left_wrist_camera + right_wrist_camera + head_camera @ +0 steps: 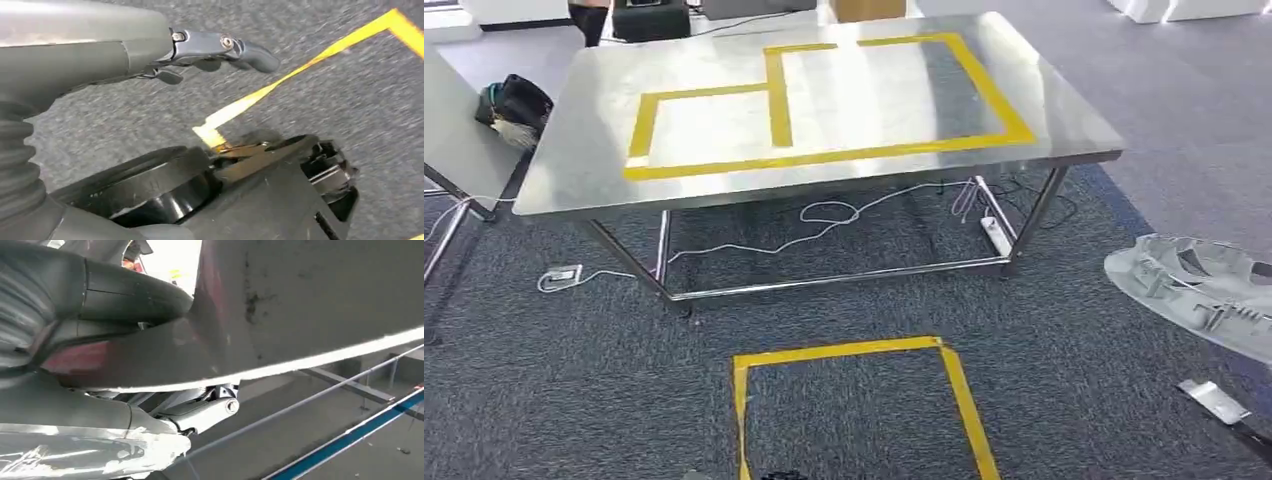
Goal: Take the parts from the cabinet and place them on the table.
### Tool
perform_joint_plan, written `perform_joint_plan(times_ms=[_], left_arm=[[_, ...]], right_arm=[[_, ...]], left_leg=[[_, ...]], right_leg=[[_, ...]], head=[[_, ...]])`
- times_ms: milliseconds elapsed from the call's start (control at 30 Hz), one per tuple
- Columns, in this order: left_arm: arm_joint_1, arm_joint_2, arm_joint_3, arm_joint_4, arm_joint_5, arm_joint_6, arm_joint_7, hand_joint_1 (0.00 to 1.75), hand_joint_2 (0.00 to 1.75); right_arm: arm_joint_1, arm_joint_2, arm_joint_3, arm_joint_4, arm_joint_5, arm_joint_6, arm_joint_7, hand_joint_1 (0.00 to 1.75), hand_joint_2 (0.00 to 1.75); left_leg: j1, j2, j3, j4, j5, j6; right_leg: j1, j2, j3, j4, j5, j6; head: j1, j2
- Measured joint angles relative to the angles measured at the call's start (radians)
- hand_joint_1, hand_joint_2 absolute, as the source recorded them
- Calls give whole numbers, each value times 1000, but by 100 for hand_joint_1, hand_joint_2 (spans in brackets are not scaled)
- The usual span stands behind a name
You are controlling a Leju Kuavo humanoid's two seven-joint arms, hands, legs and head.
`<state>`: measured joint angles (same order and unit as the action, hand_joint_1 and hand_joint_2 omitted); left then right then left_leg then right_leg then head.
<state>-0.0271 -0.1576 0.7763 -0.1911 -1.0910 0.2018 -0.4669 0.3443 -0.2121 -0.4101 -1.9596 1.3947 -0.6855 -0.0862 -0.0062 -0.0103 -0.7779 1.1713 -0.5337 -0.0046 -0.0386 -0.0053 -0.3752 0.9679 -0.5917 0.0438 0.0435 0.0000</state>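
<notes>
Steel table [564, 160] stands ahead, top marked with yellow tape outlines [779, 100] and bearing no part inside them that I can see; judged from that, nothing is delivered yet and the placing is all still to do. One part [1199, 285], a pale grey, long, tapering moulded piece with ribs and clips on its face, shows at the right edge of the head view, carried low and near, well short of the table's near right corner. In the right wrist view the same part [310, 305] spreads as a broad grey surface over the right hand [200, 410]; fingers lie under its rim and a thumb above, so the hand reads as gripping the part, though contact is half hidden. Left hand [220, 47] hangs over carpet beside a strip of yellow floor tape [300, 65], fingers extended and apart, nothing in them: open and idle. On the floor between robot and table, a yellow tape square [854, 400], likely a standing mark. Remaining, by my reckoning: close the gap to the table, lift the part over the edge, set it inside an outline, then return for any more parts.
</notes>
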Motion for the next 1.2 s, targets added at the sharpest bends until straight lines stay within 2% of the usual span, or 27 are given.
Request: perform_joint_plan(times_ms=[33,67,100,133,167,200,267,300,367,433,467,500,533,567,600,700,733,767,800,833,900,933,967,1067,1100,1167,1200], left_arm=[[5,0,0,0,0,0,0,0,175],[10,1,0,0,0,0,0,0,175],[13,1,1,0,0,0,2,0,175],[12,0,1,0,0,0,2,0,175],[7,1,2,0,0,0,3,0,175],[2,-2,2,0,0,0,2,0,175],[-2,-2,2,0,0,1,2,0,175],[-3,-2,2,0,0,1,2,0,175],[2,-3,3,0,0,1,3,0,175],[9,-3,3,0,0,1,3,0,175],[12,-3,4,0,0,1,3,0,175],[13,-3,4,0,0,1,3,0,175],[15,-3,5,0,0,1,3,0,175],[21,-3,6,3,0,1,6,0,175],[23,-3,7,4,0,1,8,0,175],[16,-3,8,3,0,10,0,0,175],[11,0,8,2,0,11,-4,0,175],[7,-6,8,3,0,13,-8,0,175],[5,-5,8,3,0,13,-11,0,175],[6,-5,8,3,0,13,-12,0,175],[6,-5,8,3,0,13,-13,0,175],[6,-5,8,3,0,13,-13,0,175],[6,-4,8,3,0,13,-14,0,175],[5,-2,10,2,1,19,-18,0,175],[4,-2,12,3,1,20,-19,0,175],[4,-1,14,2,0,28,-26,0,175],[4,-2,14,2,0,31,-31,0,175]], right_arm=[[0,0,0,0,0,0,1,175,175],[-2,1,0,0,0,0,2,175,175],[0,1,1,0,1,0,2,175,175],[0,1,0,0,3,0,2,175,175],[4,2,0,-3,3,0,3,175,175],[2,0,-2,-6,3,0,3,175,175],[-4,1,1,-6,1,0,3,175,175],[-2,1,0,-6,1,0,4,175,175],[1,1,-1,-6,1,0,6,175,175],[6,1,-1,-6,2,0,8,175,175],[9,2,-1,-6,2,0,8,175,175],[8,2,-1,-6,2,0,9,175,175],[9,3,-1,-6,2,0,9,175,175],[12,5,0,-4,2,0,9,175,175],[15,7,0,-2,1,0,10,175,175],[17,8,-4,-8,2,0,11,175,175],[20,10,-4,-8,3,-1,11,175,175],[21,11,-7,-8,3,-1,12,175,175],[21,13,-7,-8,4,-1,11,175,175],[19,13,-8,-8,3,-1,11,175,175],[21,14,-8,-8,3,-1,11,175,175],[22,15,-8,-8,3,-1,11,175,175],[22,16,-8,-8,3,-1,11,175,175],[22,16,-10,-8,3,-1,11,175,175],[21,16,-10,-8,4,-1,11,175,175],[22,19,-14,-10,6,0,10,175,175],[23,19,-16,-13,6,-1,10,175,175]], left_leg=[[-5,4,7,-72,103,13],[-13,12,3,-146,245,24],[-16,7,15,-184,262,24],[-16,8,21,-167,242,18],[-14,3,37,-171,222,20],[-14,0,52,-174,200,24],[-10,-8,94,-177,183,38],[-12,-9,112,-178,163,43],[-16,-12,156,-179,122,53],[-21,-23,213,-181,78,58],[-24,-27,247,-183,54,60],[-27,-30,276,-185,31,61],[-30,-31,306,-185,10,62],[-30,-31,311,-185,-7,61],[-35,-39,331,-174,-24,55],[-33,-40,335,-176,-14,48],[-39,-33,314,-139,-2,38],[-38,-14,284,-75,20,16],[-31,-4,250,-15,10,2],[-20,0,211,49,-31,-8],[-5,0,151,109,-108,-15],[0,0,129,104,-114,-16],[3,0,124,72,-82,-17],[3,2,161,-132,135,-11],[0,5,158,-160,101,-7],[0,6,169,-168,112,5],[3,5,174,-173,113,5]], right_leg=[[0,-3,21,-12,-16,4],[3,-2,43,-16,-32,9],[8,2,61,-29,-53,20],[10,-2,93,-64,-67,20],[10,1,127,-58,-41,33],[8,4,125,-32,-15,38],[7,4,21,144,35,43],[10,4,-46,230,24,42],[21,4,-154,307,-86,31],[31,5,-230,291,-194,22],[34,6,-262,260,-204,19],[36,7,-287,215,-160,13],[38,8,-312,156,-38,6],[40,10,-330,104,162,1],[44,12,-343,75,235,-4],[45,8,-313,69,209,-16],[35,8,-293,57,201,-19],[29,5,-272,45,191,-21],[27,4,-253,39,182,-18],[24,3,-231,32,168,-20],[19,2,-204,29,148,-20],[16,3,-189,29,137,-19],[13,3,-174,29,127,-17],[7,4,-140,27,98,-3],[11,7,-127,35,88,7],[13,7,-131,31,70,23],[14,5,-121,27,65,23]], head=[[0,0],[-3,0],[-8,0],[-3,0],[-6,0],[-2,0],[3,-1],[3,0],[6,0],[10,0],[10,0],[10,0],[12,0],[13,0],[7,0],[6,0],[6,0],[-5,0],[-2,0],[-5,0],[-6,0],[-6,0],[-5,0],[-8,0],[-6,0],[-3,0],[-4,0]])
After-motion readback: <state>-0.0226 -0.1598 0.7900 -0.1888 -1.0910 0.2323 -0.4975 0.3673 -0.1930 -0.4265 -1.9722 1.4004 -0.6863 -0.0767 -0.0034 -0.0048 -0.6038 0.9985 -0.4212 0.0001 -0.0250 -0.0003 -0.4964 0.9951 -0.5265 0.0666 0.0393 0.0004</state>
